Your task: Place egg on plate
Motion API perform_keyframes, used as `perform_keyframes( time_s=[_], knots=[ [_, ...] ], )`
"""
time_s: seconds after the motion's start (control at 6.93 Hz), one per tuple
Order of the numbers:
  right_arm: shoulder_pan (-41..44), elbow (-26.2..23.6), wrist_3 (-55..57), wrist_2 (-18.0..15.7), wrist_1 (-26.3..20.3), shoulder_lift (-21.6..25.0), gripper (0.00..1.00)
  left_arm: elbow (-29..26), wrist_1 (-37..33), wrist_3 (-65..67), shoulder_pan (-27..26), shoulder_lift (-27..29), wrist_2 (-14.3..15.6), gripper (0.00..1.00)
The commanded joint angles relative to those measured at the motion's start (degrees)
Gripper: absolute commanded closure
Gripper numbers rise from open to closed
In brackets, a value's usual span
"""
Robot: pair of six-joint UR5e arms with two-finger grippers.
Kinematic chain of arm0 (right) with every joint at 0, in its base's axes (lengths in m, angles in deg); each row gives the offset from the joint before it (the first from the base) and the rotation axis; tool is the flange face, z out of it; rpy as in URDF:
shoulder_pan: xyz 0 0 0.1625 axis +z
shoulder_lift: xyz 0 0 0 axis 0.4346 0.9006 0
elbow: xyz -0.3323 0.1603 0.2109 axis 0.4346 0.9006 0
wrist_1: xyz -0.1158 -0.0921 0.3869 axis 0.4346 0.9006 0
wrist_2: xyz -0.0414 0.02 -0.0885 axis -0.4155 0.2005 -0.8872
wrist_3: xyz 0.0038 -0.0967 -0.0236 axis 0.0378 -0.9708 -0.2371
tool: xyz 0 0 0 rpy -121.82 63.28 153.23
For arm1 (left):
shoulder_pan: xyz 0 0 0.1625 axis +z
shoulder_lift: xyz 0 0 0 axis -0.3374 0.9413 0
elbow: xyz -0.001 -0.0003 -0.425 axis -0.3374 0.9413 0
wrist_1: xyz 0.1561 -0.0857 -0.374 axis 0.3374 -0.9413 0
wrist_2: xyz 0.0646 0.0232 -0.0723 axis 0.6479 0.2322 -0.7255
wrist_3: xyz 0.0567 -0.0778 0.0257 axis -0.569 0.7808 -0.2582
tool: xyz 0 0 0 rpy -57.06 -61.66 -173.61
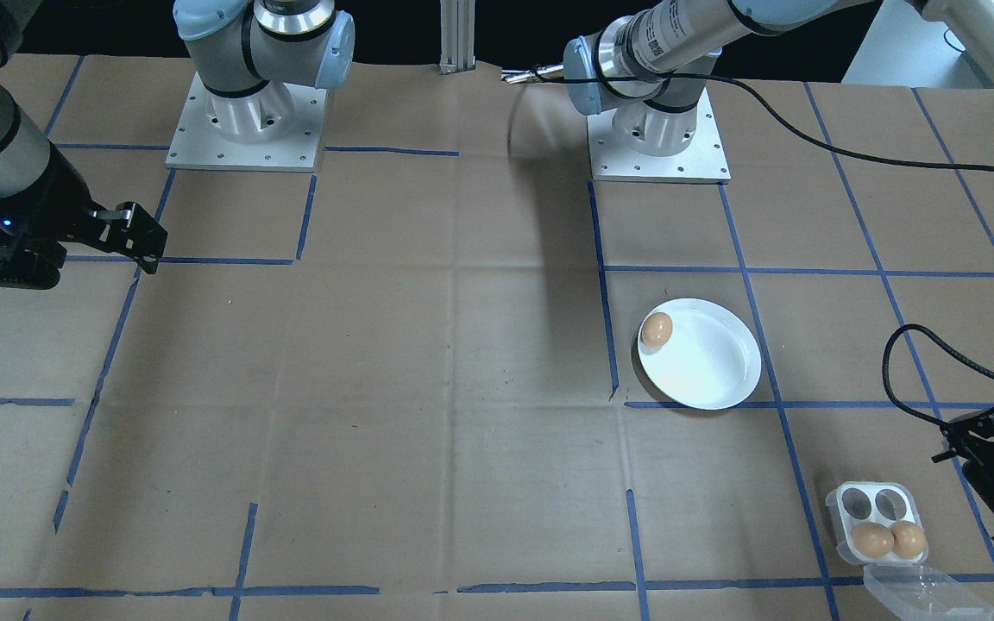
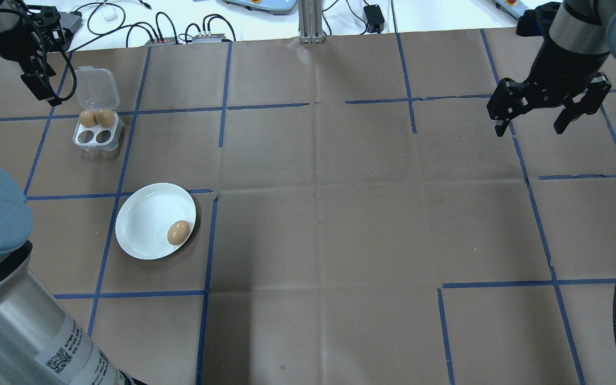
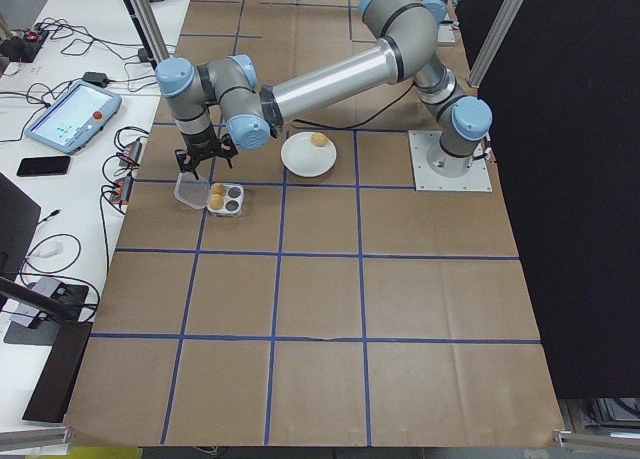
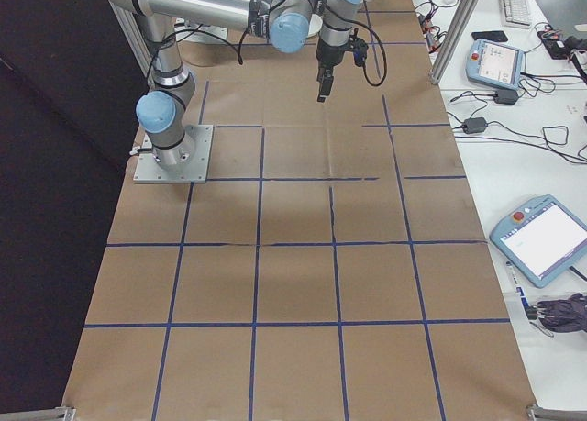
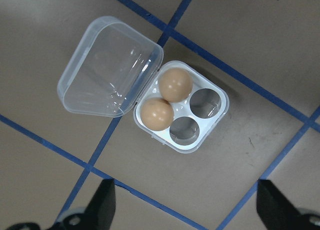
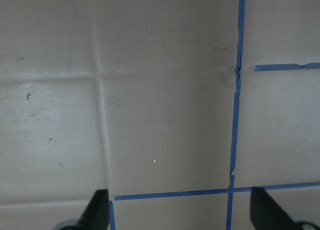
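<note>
The egg tray (image 5: 180, 107), lid open, holds 2 eggs (image 5: 157, 113) under the left hand (image 5: 182, 210), whose fingers are spread wide and hold nothing. 1 egg (image 2: 178, 232) lies on the plate (image 2: 142, 214), near its rim. The right hand (image 2: 532, 120) hangs wide and empty over bare tabletop (image 2: 340, 214).

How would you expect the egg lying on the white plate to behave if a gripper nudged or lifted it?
The egg is rounded, lying on its side near the low rim of the plate, so a nudge would probably roll it. Its smooth shell looks slippery and likely fragile.
</note>
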Motion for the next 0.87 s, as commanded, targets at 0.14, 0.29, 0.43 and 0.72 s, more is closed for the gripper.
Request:
perform_keyframes(
  time_s=[0.14, 0.29, 0.43, 0.72],
  knots=[
    [0.0, 0.0, 0.0, 0.0, 0.0, 0.0, 0.0, -0.1, 0.7, -3.5, 1.2, 3.8, -3.1, 0.0],
    [0.0, 0.0, 0.0, 0.0, 0.0, 0.0, 0.0, -0.1, 2.9, -3.3, 1.1, 5.5, -2.9, 0.0],
    [0.0, 0.0, 0.0, 0.0, 0.0, 0.0, 0.0, 0.0, 7.7, -3.1, 1.0, 6.8, -2.7, 0.0],
    [0.0, 0.0, 0.0, 0.0, 0.0, 0.0, 0.0, 0.2, 8.2, -2.6, 0.9, 7.6, -2.7, 0.0]
  ],
)
